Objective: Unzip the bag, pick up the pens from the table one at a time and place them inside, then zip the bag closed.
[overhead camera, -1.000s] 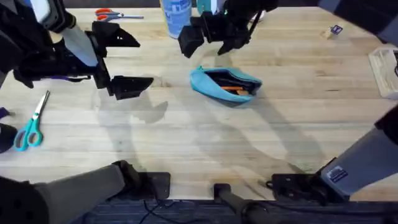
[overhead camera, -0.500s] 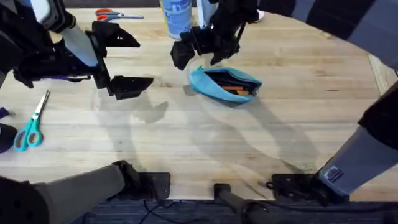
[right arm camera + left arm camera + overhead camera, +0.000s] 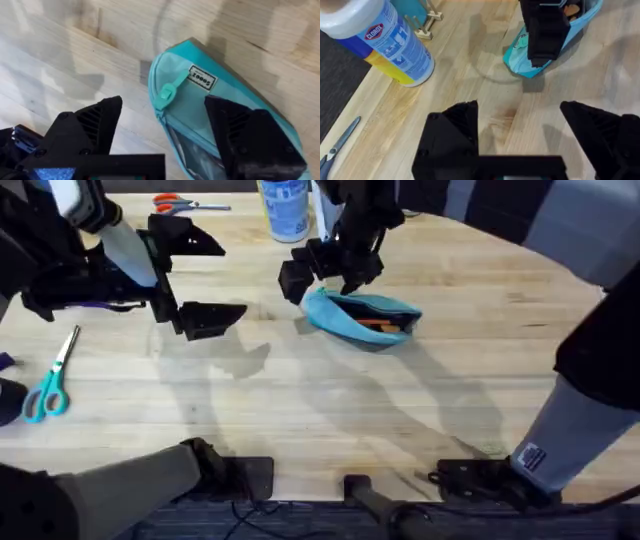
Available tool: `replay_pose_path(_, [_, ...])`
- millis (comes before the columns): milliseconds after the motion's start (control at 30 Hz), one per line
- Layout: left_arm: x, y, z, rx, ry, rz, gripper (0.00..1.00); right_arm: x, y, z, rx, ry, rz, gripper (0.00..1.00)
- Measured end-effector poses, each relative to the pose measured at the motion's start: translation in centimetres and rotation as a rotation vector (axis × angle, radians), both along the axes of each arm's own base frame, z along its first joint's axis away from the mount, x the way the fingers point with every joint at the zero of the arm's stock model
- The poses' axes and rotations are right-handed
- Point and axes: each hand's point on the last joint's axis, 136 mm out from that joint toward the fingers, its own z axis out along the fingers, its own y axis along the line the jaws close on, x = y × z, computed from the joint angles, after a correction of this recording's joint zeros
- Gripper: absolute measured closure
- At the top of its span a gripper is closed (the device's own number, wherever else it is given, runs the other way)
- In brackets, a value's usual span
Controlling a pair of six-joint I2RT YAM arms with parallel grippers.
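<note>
Near the table's (image 3: 300,430) far middle: bag (image 3: 362,316), unzipped, orange pens (image 3: 378,325) inside. Right gripper (image 3: 318,268), jaws wide and empty, has dropped to the pull tab (image 3: 165,93) end within the last second; zipping likely next. Left gripper (image 3: 200,278): open, empty, well apart.

Lighting, as I read it from my station: bright, even, from overhead. Soft double shadows of the arms fall across the table (image 3: 330,410). Mild sheen on the planks. Near arm segments blur large and dark at the overhead view's edges.
</note>
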Motion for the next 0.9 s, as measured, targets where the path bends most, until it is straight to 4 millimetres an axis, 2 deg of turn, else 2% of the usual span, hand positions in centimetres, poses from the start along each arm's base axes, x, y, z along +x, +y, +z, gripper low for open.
replay_pose_path(133, [0.0, 0.0, 0.0, 0.000, 0.000, 0.000, 0.007, 0.1, -0.1, -0.1, -0.006, -0.002, -0.002, 0.041])
replay_pose_path(367, [0.0, 0.0, 0.0, 0.000, 0.000, 0.000, 0.007, 0.5, 0.0, -1.4, -0.023, 0.005, -0.014, 0.201])
replay_pose_path(533, [0.0, 0.0, 0.0, 0.000, 0.000, 0.000, 0.007, 0.7, 0.0, -1.5, -0.026, 0.000, -0.023, 0.339])
replay_pose_path(667, [0.0, 0.0, 0.0, 0.000, 0.000, 0.000, 0.007, 0.8, -0.1, -1.5, -0.028, -0.001, -0.024, 0.381])
replay_pose_path(767, [0.0, 0.0, 0.0, 0.000, 0.000, 0.000, 0.007, 0.9, -0.2, -1.5, -0.030, -0.004, -0.029, 0.497])
replay_pose_path(900, [0.0, 0.0, 0.0, 0.000, 0.000, 0.000, 0.008, 0.9, 0.0, -1.4, -0.022, -0.002, -0.030, 0.719])
